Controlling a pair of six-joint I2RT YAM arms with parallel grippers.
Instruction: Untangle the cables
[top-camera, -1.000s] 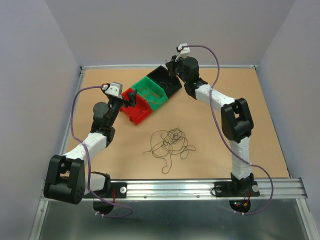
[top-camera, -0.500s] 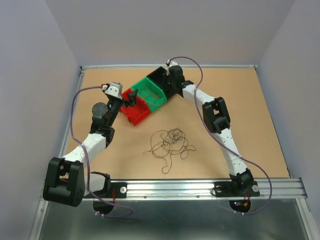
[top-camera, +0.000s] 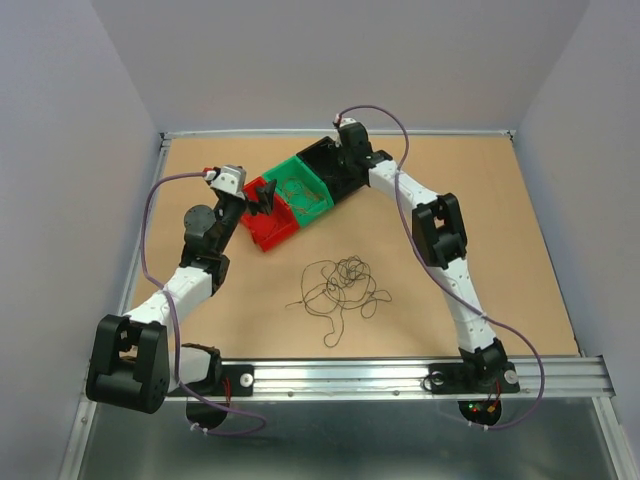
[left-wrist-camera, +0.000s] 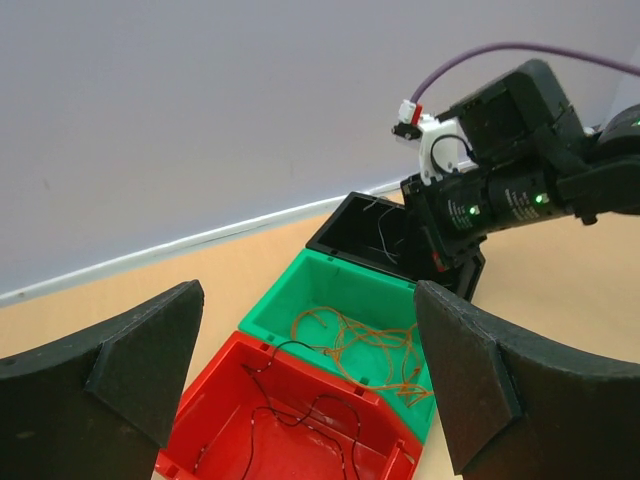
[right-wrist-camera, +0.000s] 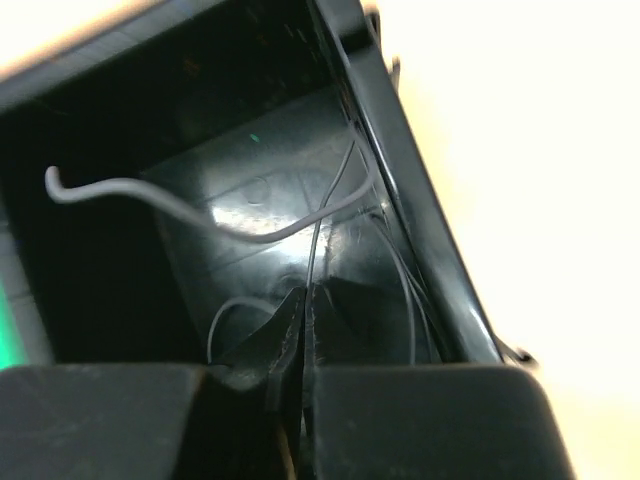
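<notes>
A loose tangle of thin dark cables (top-camera: 340, 284) lies on the tabletop in the middle. My left gripper (top-camera: 264, 194) hangs open and empty above the red bin (top-camera: 276, 228); in the left wrist view (left-wrist-camera: 308, 300) its jaws stand wide apart. The red bin (left-wrist-camera: 250, 400) holds one dark wire (left-wrist-camera: 320, 415). The green bin (left-wrist-camera: 330, 285) holds orange-brown wires (left-wrist-camera: 370, 345). My right gripper (top-camera: 346, 156) reaches down into the black bin (top-camera: 326, 160). In the right wrist view it (right-wrist-camera: 303, 292) is shut on a thin grey-dark wire (right-wrist-camera: 318, 230) inside that bin.
The three bins stand in a diagonal row at the back centre. The right arm's wrist (left-wrist-camera: 500, 190) shows beside the black bin (left-wrist-camera: 345, 225). A raised rail (top-camera: 340, 132) borders the table at the back, and walls stand close on both sides.
My right arm has stretched out and lowered its gripper down into the black bin. My left gripper has barely moved. The tangle on the table is unchanged.
</notes>
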